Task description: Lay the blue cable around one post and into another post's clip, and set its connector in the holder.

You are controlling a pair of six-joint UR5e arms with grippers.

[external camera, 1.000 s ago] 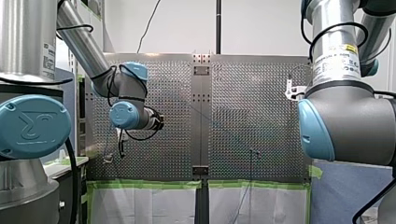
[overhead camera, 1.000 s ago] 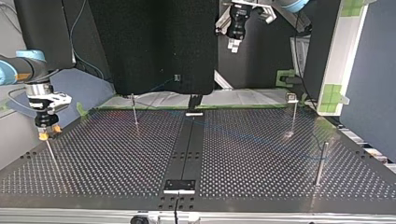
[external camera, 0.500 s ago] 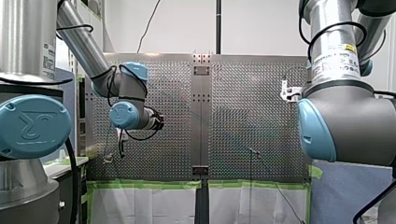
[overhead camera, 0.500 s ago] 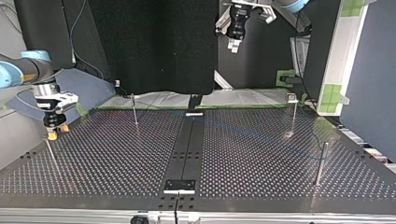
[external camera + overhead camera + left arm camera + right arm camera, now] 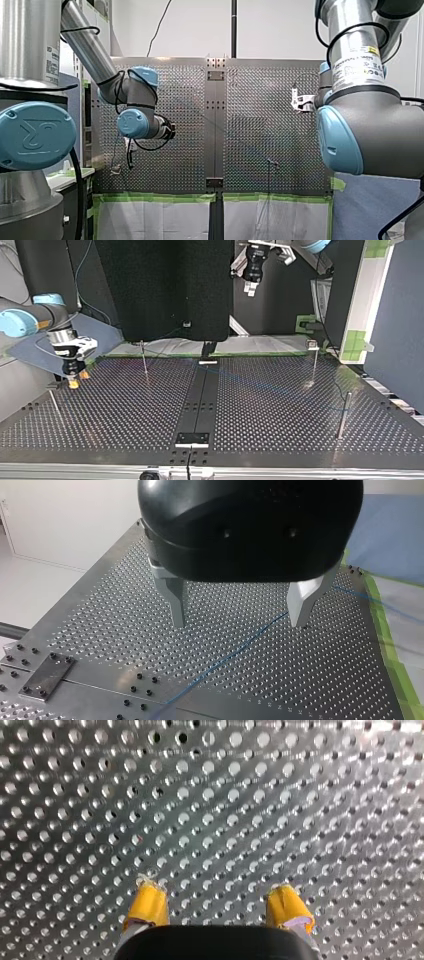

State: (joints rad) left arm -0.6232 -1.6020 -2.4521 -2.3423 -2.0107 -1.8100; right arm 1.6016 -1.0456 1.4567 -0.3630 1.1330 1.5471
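Note:
The thin blue cable (image 5: 235, 652) lies slack on the perforated plate and passes under my left gripper (image 5: 240, 622), whose metal fingers (image 5: 175, 602) stand open high above it. In the top view the cable (image 5: 280, 387) shows only faintly, running across the plate towards a post (image 5: 343, 415) at the right. My left gripper (image 5: 251, 286) hangs well above the table there. My right gripper (image 5: 76, 380), with yellow pads (image 5: 147, 905), hovers open just over the plate near a thin post (image 5: 52, 401), with nothing between its fingers. I cannot make out the connector.
Two more thin posts (image 5: 144, 357) (image 5: 315, 362) stand near the far edge in the top view. A dark centre strip with a small plate (image 5: 192, 439) splits the table. Green tape (image 5: 160, 197) lines the plate's edge in the front view.
My right gripper has moved towards the top view's right, away from the thin post at the left edge. The left arm has stayed still.

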